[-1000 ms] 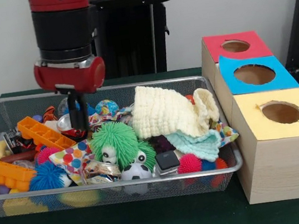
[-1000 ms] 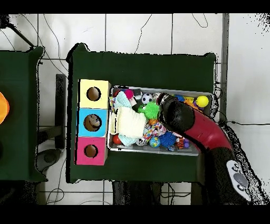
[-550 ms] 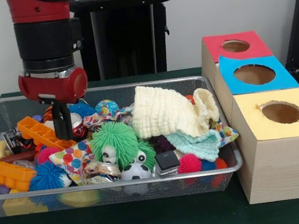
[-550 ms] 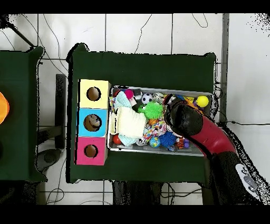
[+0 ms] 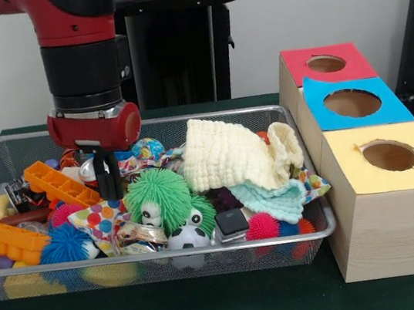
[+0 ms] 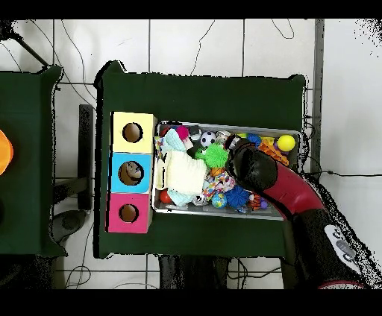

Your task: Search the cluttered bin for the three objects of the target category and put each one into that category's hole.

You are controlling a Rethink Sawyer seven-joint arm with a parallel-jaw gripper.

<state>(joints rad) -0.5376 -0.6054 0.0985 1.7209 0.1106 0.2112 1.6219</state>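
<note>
Front view: gripper point(image 5: 108, 187), grip unclear, among orange tray point(image 5: 62, 184), green puffer point(image 5: 160, 195) and cream cloth point(image 5: 232, 153).

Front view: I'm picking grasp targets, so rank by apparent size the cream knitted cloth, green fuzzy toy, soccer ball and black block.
1. cream knitted cloth
2. green fuzzy toy
3. soccer ball and black block look about alike; not ranked.

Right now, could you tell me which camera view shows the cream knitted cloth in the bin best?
The front view: the cream knitted cloth lies draped over the other toys in the wire bin, its ribbed knit and folded edge plain. The overhead view shows it only as a pale patch at the bin's end nearest the boxes.
</note>
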